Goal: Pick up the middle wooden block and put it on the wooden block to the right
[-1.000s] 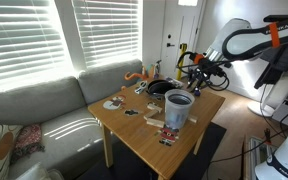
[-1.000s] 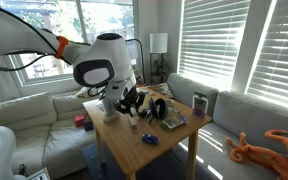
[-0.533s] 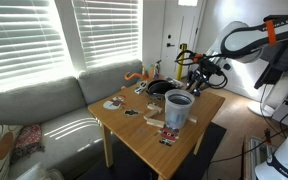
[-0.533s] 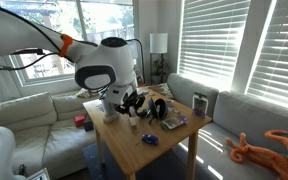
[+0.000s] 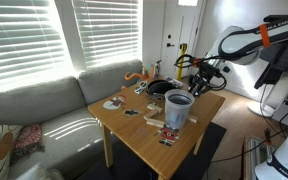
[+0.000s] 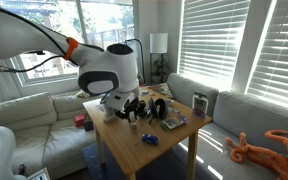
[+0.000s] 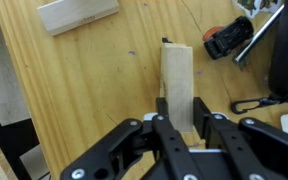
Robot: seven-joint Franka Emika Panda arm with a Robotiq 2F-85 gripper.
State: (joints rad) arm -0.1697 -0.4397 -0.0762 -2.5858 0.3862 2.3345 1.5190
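Note:
In the wrist view my gripper [image 7: 185,128] is shut on a light wooden block [image 7: 177,80], which stands lengthwise between the fingers above the wooden table [image 7: 94,90]. A second wooden block [image 7: 77,14] lies flat on the table at the top left, apart from the held one. In both exterior views the gripper [image 5: 200,76] [image 6: 133,109] hovers over the table's edge region; the held block is too small to make out there. No third block shows in the wrist view.
A black and orange small object [image 7: 227,40] and a black clip [image 7: 250,103] lie right of the held block. On the table stand a grey cup [image 5: 179,108], a dark bowl [image 5: 161,88] and small items. A sofa [image 5: 44,115] lies behind.
The arm has moved down a little over the table with the block held; the objects on the table have not moved.

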